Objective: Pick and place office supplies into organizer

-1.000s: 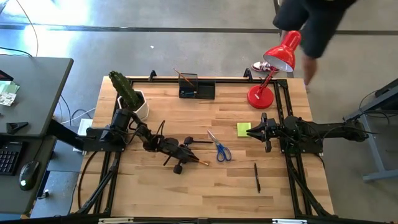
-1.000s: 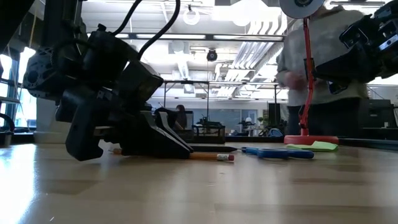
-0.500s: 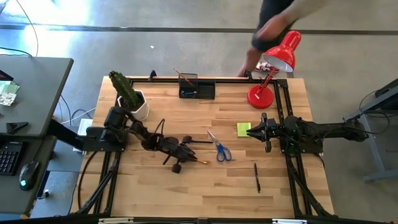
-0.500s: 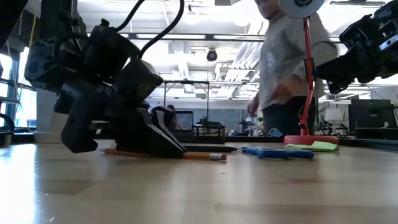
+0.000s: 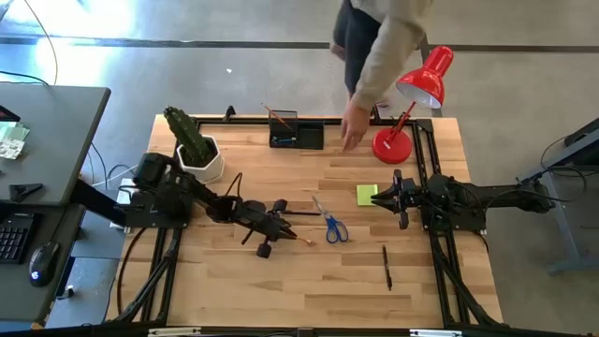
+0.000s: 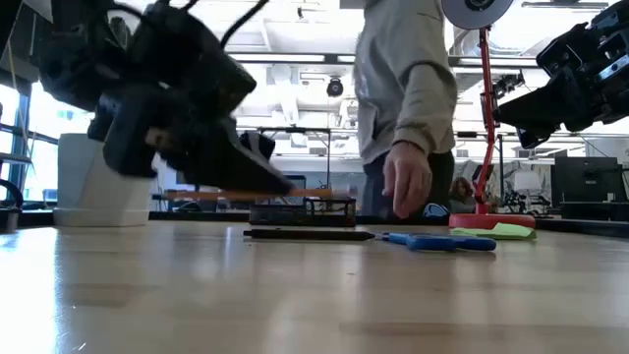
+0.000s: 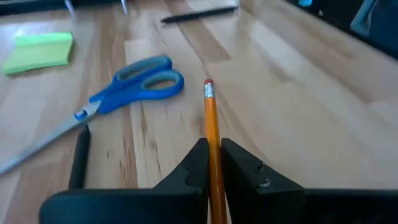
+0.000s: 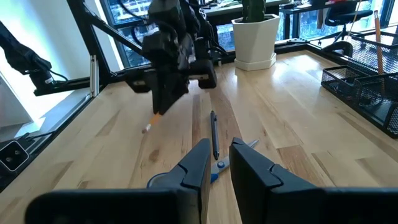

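My left gripper (image 5: 284, 228) is shut on an orange-wood pencil (image 7: 210, 118) and hovers above the table's middle. Just to its right lie the blue-handled scissors (image 5: 329, 223) and a black pen (image 6: 310, 234), both flat on the wood. A second black pen (image 5: 387, 267) lies nearer the near edge. The yellow-green sticky-note pad (image 5: 366, 194) sits flat just in front of my right gripper (image 5: 397, 198), which waits at the right side, shut and holding nothing. The black organizer (image 5: 297, 131) stands at the far edge. My left gripper pinches the pencil's shaft (image 7: 213, 163) between its two fingers, which lie along the pencil. The eraser end (image 7: 208, 86) sticks out ahead of the fingertips. The fingers slant down from the table's left. The pencil is lifted clear of the table and roughly level (image 6: 314, 194).
A person stands behind the far edge and reaches a hand (image 5: 354, 131) over the table, just right of the organizer. The red desk lamp (image 5: 407, 103) stands at the far right corner. The white pot with a cactus (image 5: 197, 150) stands at the far left. Bare wood lies along the near edge.
My left gripper has risen, still shut, and has lifted the pencil from the table until it hangs clear and level. The person has walked leftward behind the table and stretched a hand over the far edge.
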Controlling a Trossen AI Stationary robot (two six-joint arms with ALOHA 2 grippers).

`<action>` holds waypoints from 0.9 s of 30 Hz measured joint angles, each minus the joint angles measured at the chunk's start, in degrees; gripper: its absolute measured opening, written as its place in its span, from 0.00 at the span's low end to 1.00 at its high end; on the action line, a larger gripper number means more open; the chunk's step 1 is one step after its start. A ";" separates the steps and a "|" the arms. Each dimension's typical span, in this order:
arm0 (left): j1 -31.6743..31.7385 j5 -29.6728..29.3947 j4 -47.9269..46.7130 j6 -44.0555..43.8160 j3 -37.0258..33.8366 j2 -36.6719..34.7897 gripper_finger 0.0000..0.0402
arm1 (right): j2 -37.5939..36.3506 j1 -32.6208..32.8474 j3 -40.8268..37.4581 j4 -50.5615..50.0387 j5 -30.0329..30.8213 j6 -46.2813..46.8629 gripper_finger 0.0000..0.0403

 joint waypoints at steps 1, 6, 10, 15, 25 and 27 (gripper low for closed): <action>0.00 0.09 -1.00 -0.83 0.00 -1.32 0.04 | 0.00 0.02 0.00 -0.02 0.02 0.01 0.13; 0.00 1.75 -7.24 -8.62 0.09 -12.05 0.06 | 0.00 0.02 0.00 0.00 0.01 0.00 0.13; 0.00 1.77 -18.37 -16.14 2.81 -22.21 0.04 | 0.00 0.02 0.00 0.00 0.02 0.01 0.13; 0.00 1.72 -37.52 -21.25 11.91 -31.66 0.05 | 0.00 0.02 0.00 0.00 0.00 0.01 0.13; 0.00 -2.42 -62.73 -16.39 39.79 -34.88 0.05 | 0.00 0.00 0.00 0.00 0.00 0.01 0.13; 0.02 -4.14 -64.44 -14.95 43.74 -34.89 0.06 | 0.00 0.01 0.00 0.00 0.01 0.00 0.13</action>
